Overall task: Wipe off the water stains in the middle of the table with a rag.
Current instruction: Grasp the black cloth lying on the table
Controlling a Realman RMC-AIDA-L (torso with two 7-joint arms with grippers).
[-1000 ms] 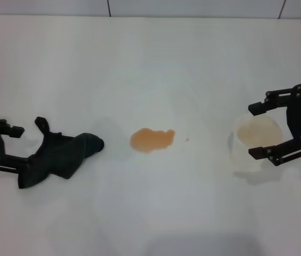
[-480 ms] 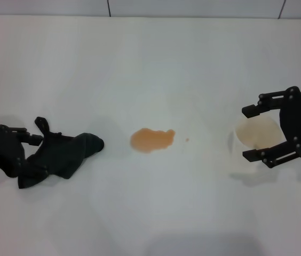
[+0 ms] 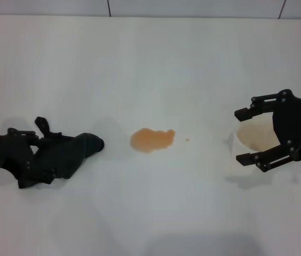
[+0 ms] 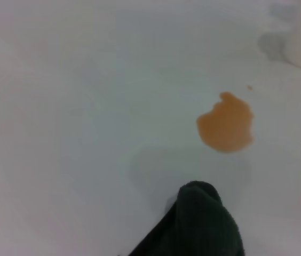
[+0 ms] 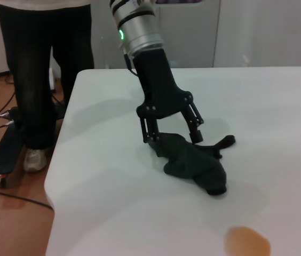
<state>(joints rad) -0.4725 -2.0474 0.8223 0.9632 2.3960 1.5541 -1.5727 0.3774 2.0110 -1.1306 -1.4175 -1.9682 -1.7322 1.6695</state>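
Right now the left gripper (image 3: 32,152) sits low over the rag (image 3: 65,156) at the table's (image 3: 150,69) left side, fingers spread astride the cloth, touching it. Water stains (image 3: 151,140) lie mid-table, apart from the rag's tip. Right gripper (image 3: 249,136) hangs spread wide around a white cup (image 3: 254,137) on the right.

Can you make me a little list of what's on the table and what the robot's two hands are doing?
table: white, smooth
water stains: orange-brown blotch, middle of table, not wiped
rag: dark cloth, left of the blotch, apart from it
left gripper: fingers open, down over the rag's far end
cup: white, right of the blotch
right gripper: open, fingers either side of the cup
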